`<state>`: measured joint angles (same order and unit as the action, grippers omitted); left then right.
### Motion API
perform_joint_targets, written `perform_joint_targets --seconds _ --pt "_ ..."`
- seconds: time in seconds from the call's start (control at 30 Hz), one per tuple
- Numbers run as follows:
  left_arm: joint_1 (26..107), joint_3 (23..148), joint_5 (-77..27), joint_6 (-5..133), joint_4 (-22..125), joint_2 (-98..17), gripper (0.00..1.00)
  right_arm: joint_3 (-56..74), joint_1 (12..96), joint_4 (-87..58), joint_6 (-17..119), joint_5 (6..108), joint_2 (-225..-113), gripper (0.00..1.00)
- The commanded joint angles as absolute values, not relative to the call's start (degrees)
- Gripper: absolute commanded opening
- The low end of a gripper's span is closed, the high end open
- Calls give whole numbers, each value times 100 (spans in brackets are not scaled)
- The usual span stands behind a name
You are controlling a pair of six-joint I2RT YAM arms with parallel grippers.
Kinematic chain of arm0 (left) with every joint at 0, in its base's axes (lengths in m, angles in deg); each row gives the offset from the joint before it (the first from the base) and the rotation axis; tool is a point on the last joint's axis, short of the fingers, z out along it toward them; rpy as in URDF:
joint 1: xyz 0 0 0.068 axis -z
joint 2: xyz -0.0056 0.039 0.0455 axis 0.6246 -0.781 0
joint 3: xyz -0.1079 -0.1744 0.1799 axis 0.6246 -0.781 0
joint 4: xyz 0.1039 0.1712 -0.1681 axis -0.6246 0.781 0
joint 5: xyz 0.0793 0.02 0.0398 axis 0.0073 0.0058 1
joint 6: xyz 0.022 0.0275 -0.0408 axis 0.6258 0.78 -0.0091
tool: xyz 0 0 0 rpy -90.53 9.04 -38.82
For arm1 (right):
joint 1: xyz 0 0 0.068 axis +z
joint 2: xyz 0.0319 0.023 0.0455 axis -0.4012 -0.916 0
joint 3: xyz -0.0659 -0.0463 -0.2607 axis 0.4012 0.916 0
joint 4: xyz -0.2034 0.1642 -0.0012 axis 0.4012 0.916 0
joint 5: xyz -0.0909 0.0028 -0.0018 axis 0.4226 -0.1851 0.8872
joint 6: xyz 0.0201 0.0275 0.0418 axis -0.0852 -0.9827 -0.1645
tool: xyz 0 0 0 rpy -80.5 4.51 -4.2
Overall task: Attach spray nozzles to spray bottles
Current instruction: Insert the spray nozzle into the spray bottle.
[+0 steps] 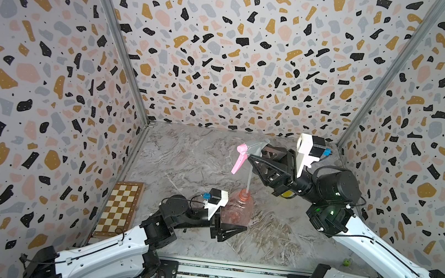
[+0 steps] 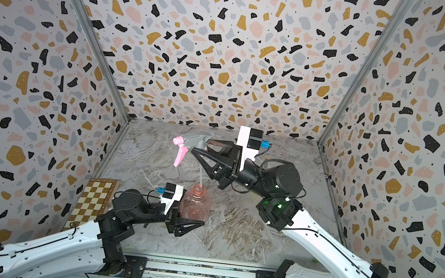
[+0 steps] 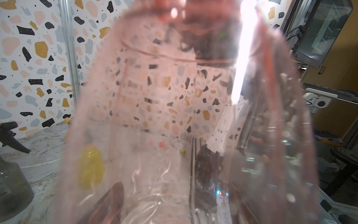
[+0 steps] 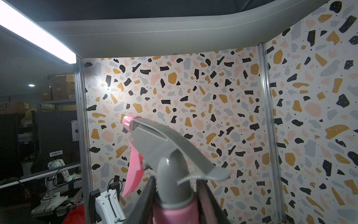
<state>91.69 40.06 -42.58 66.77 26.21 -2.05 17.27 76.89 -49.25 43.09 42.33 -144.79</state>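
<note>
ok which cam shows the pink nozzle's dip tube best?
A top view: the dip tube hangs from the pink-and-grey nozzle in the right gripper, its tip reaching the mouth of the pink bottle; both top views show this. Right wrist shows only the nozzle head; left wrist only the blurred bottle wall.

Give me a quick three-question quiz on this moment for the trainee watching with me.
1. True or false: the pink-and-grey nozzle is already screwed onto the pink bottle.
2. What does the left gripper hold? A) nothing B) the pink bottle C) the pink-and-grey nozzle
3. The right gripper holds the nozzle. Where is the lower end of its dip tube?

Key: 1 false, the nozzle's head is well above the neck. 2 B. 3 at the bottle's mouth.
</note>
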Motion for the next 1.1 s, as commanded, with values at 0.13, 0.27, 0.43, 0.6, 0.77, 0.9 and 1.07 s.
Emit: perform_joint_targets --seconds 0.13,0.27,0.43,0.6,0.77,0.9,1.07 --pt "9156 4054 -4086 6627 2284 4 0 1608 7790 -5239 4110 3947 -14416 22" --pt "9154 4233 -3901 6568 2353 180 0 1883 7854 -5269 4015 3831 -14341 23" --pt "9156 4504 -3827 6574 2556 293 0 2193 7917 -5302 3917 3666 -14293 25" --pt "9156 4624 -3842 6535 2663 355 0 2437 7962 -5291 3899 3589 -14261 27" --pt "9156 4692 -3858 6535 2803 438 0 2549 7989 -5264 3906 3480 -14258 29" --pt "9156 4731 -3861 6530 2838 479 0 2652 8011 -5239 3925 3483 -14249 29" --pt "9156 4787 -3915 6561 2968 482 0 2616 8033 -4979 4087 3546 -14230 33"
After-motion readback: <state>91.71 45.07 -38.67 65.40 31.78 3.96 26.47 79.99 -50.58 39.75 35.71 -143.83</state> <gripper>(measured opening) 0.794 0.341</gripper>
